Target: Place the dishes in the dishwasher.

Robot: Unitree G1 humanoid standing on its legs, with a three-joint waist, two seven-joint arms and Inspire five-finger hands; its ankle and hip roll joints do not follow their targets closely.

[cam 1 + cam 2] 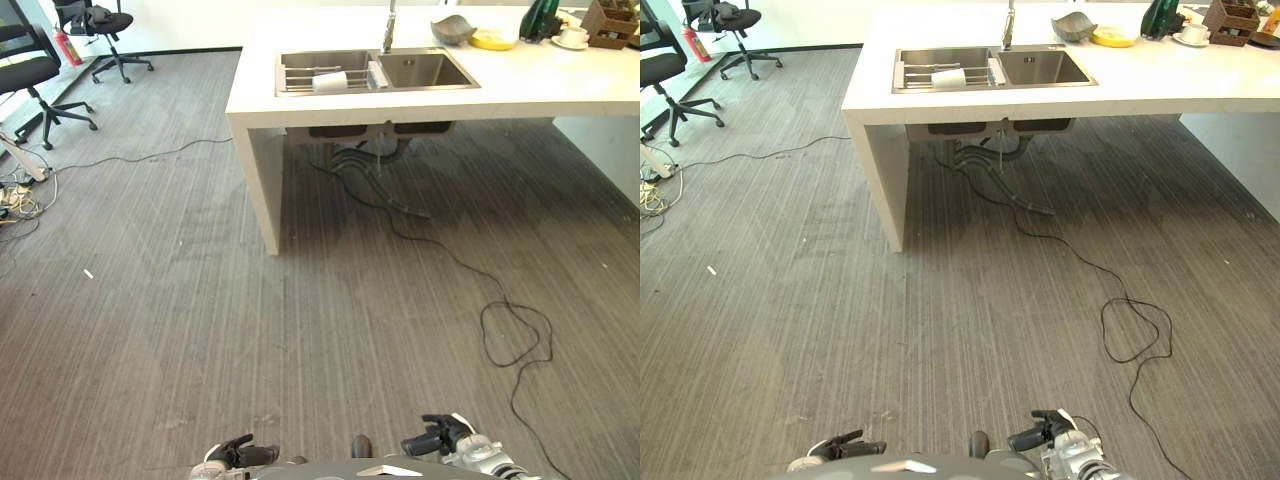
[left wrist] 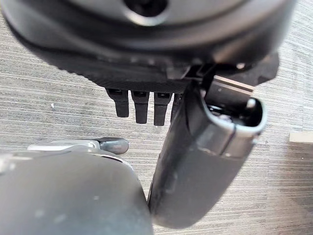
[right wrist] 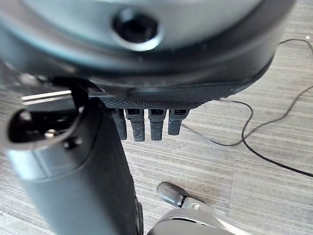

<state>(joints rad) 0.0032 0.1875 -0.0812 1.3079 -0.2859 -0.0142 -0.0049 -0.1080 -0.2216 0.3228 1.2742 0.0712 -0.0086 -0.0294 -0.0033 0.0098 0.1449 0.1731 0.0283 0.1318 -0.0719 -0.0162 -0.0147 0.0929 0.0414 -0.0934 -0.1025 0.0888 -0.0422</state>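
Note:
The dishes are far ahead on the white counter [image 1: 560, 85]. A white cup [image 1: 330, 81] lies on the rack in the left sink basin [image 1: 325, 72]. Past the tap stand a grey bowl [image 1: 452, 30] and a yellow plate [image 1: 493, 41], with a white cup on a saucer [image 1: 573, 37] further right. My left hand [image 1: 243, 456] and right hand [image 1: 437, 438] hang low at the near edge, over bare floor, well short of the counter. Both are open with straight fingers [image 2: 139, 105] [image 3: 146, 125] and hold nothing.
Grey carpet lies between me and the counter. A black cable [image 1: 515, 335] loops across the floor ahead on the right. The counter's white side panel [image 1: 258, 175] stands ahead to the left. Office chairs [image 1: 40, 75] and loose wires [image 1: 20, 195] are far left.

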